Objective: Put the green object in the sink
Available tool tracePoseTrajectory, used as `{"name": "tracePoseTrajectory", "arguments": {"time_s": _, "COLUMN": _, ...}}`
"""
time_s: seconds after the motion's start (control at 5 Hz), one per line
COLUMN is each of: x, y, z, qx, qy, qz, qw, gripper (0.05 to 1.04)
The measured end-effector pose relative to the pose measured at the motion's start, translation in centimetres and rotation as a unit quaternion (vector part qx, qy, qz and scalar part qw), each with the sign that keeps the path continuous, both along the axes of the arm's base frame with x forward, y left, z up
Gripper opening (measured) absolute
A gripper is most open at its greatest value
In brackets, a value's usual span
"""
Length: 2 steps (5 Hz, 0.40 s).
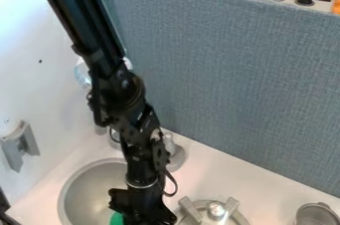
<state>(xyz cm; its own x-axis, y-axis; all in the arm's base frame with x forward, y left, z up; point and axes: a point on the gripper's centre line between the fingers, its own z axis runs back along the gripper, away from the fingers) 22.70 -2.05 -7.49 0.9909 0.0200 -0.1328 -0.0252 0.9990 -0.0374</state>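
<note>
White counter framed the sink; grasping or placing the green item seemed underway, needing careful alignment next; gripper spread or closed, I couldn't tell.

Passage is left over white countertop betw. round silver lidded pot & grey metal cup; rear is blocked by blue-grey fabric panel.

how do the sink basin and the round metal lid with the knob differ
The sink basin is hollow and open, while the lid has a round knob in its middle. The sink basin looks wider than the lid. The sink basin has a plain curved rim; the lid has two broad grey bars beside its knob. Both are round and greyish.
</note>
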Motion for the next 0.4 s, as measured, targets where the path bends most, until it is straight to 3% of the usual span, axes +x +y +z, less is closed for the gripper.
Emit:
{"name": "tracePoseTrajectory", "arguments": {"time_s": 0.2, "x": -0.4, "y": 0.0, "z": 0.1, "qx": 0.005, "qy": 0.014, "qz": 0.030, "qw": 0.9994, "gripper": 0.618}}
{"name": "tracePoseTrajectory", "arguments": {"time_s": 0.4, "x": -0.3, "y": 0.0, "z": 1.4, "qx": 0.005, "qy": 0.003, "qz": 0.043, "qw": 0.9991, "gripper": 0.911}}
